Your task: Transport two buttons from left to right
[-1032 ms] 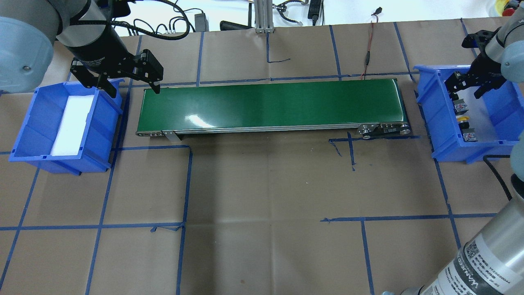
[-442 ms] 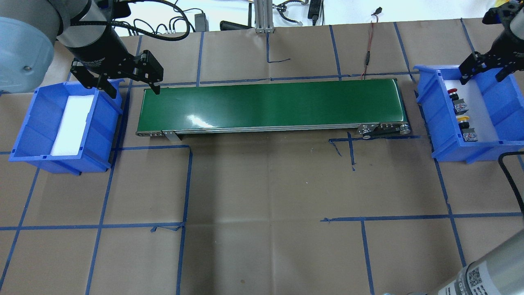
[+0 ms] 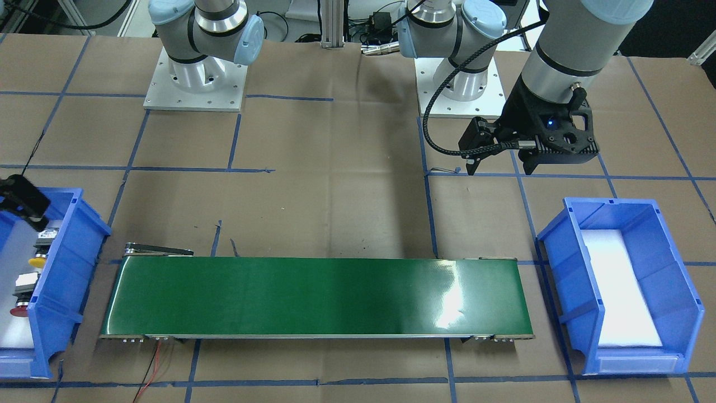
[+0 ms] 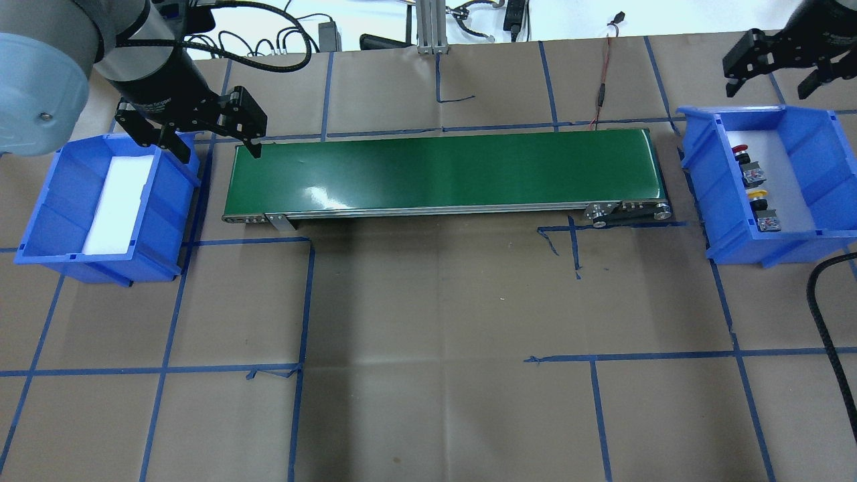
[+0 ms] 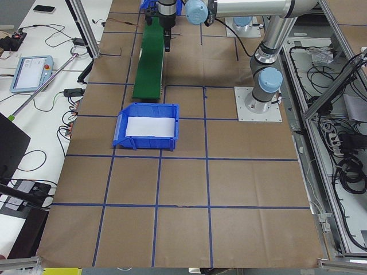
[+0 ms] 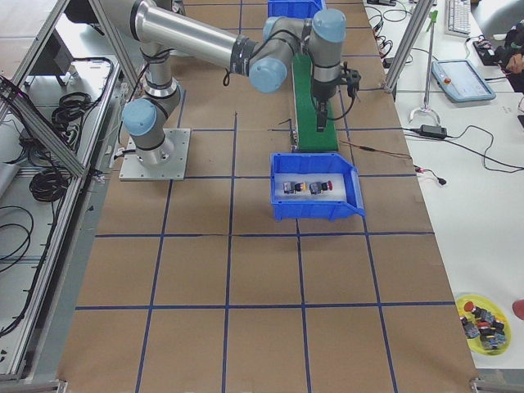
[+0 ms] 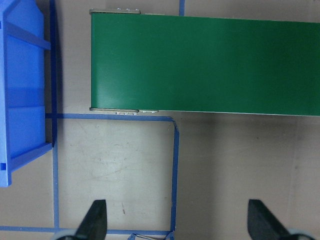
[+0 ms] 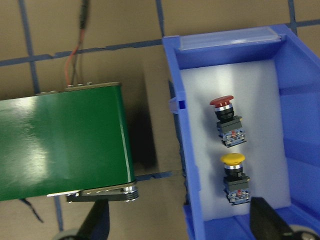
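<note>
Both buttons lie on the white foam in the right blue bin [image 4: 823, 144]. The red-capped button [image 4: 741, 153] is toward the far end and the yellow-capped button [image 4: 757, 195] toward the near end. They also show in the right wrist view, red [image 8: 226, 116] and yellow [image 8: 235, 172]. My right gripper [image 4: 770, 84] is open and empty, high above the gap between the belt and the right bin. My left gripper [image 4: 217, 144] is open and empty, high above the table on the near side of the belt's left end.
A green conveyor belt [image 4: 442, 171] spans the table between the two bins. The left bin holds only a white foam pad [image 4: 117, 204]. Red and black wires [image 4: 602, 80] run to the belt's far right corner. Blue tape lines grid the brown table.
My right gripper has lifted out of the right bin and moved toward the belt, uncovering the red button. My left gripper has barely moved.
</note>
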Robot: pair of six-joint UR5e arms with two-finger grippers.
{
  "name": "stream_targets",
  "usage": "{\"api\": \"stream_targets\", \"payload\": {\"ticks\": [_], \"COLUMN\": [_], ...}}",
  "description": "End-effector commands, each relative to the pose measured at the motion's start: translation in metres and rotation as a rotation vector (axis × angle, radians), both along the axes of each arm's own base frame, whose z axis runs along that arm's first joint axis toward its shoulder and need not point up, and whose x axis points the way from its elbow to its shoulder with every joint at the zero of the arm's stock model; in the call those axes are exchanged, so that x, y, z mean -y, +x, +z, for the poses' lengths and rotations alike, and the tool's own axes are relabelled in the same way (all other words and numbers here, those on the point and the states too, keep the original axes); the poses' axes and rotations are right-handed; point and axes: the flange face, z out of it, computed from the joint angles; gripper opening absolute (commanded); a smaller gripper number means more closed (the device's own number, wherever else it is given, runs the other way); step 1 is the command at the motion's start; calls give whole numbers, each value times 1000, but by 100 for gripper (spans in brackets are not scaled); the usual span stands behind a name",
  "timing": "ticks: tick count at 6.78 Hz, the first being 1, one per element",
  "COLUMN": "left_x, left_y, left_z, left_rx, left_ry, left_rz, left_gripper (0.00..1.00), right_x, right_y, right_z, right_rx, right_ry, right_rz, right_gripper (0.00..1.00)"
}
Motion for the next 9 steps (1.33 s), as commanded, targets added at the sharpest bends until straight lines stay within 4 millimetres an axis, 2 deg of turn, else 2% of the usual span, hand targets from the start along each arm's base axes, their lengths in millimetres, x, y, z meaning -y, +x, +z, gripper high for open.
{"api": "stream_targets", "payload": {"ticks": [1, 2, 3, 4, 5, 6, 9], "left_x": [0, 0, 0, 0, 0, 0, 0], "left_y": [0, 0, 0, 0, 0, 0, 0], "left_z": [0, 0, 0, 0, 0, 0, 0], "left_rx": [0, 0, 0, 0, 0, 0, 0], "left_ry": [0, 0, 0, 0, -1, -1, -1], "left_rz": [-1, -1, -1, -1, -1, -1, -1], "left_gripper": [100, 100, 100, 100, 100, 100, 100], "right_x": [-40, -66, -88, -99, -117, -125, -122], "right_y": [139, 156, 157, 158, 158, 154, 154], "right_z": [45, 55, 50, 25, 20, 25, 24], "right_rx": [121, 126, 134, 139, 138, 84, 69], "right_ry": [-72, -25, 44, 97, 106, 96, 97], "right_rz": [208, 234, 231, 227, 205, 189, 155], "right_gripper": [100, 100, 100, 100, 100, 100, 100]}}
